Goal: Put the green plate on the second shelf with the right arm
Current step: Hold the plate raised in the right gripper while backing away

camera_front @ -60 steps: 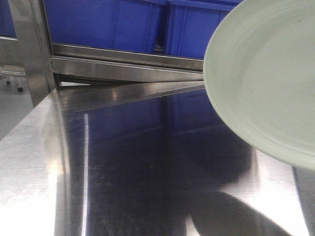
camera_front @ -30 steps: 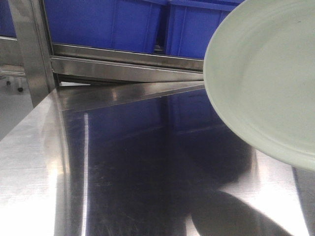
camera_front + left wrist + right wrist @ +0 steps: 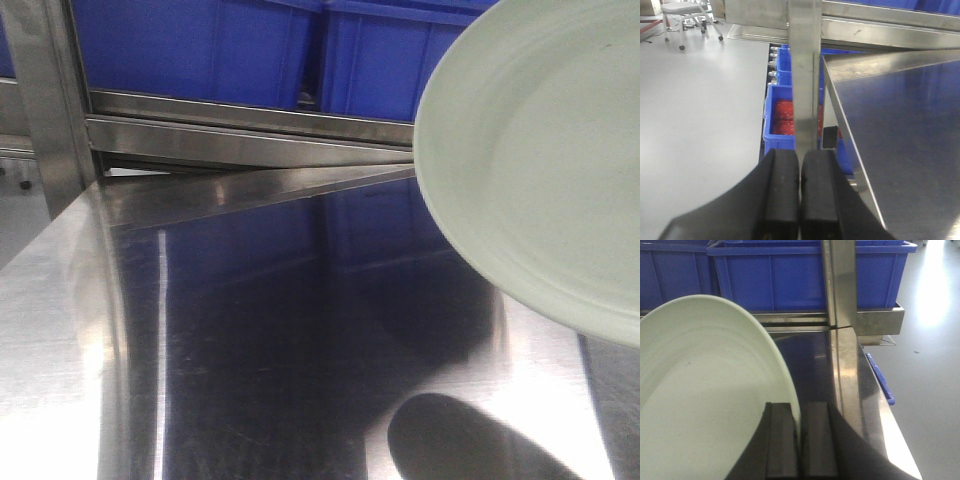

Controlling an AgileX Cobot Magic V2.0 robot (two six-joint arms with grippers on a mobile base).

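Observation:
The green plate [image 3: 540,160] is pale sage green, tilted, and held in the air at the right of the front view above the shiny steel shelf surface [image 3: 280,330]. In the right wrist view the plate [image 3: 705,390] fills the left half. My right gripper [image 3: 799,425] is shut on the plate's rim, one pad on each face. My left gripper [image 3: 800,185] is shut and empty, beside the shelf's left edge and in line with a steel upright post [image 3: 805,75].
Blue bins [image 3: 250,50] sit on the level above, behind a steel rail [image 3: 250,130]. A steel post [image 3: 840,300] stands by the plate's right. Blue crates with red contents [image 3: 782,115] sit below the shelf. A wheeled chair [image 3: 685,15] stands on the floor.
The background rack and bins have shifted slightly left and down in the front view. The plate stays in the same place in the frame, still gripped.

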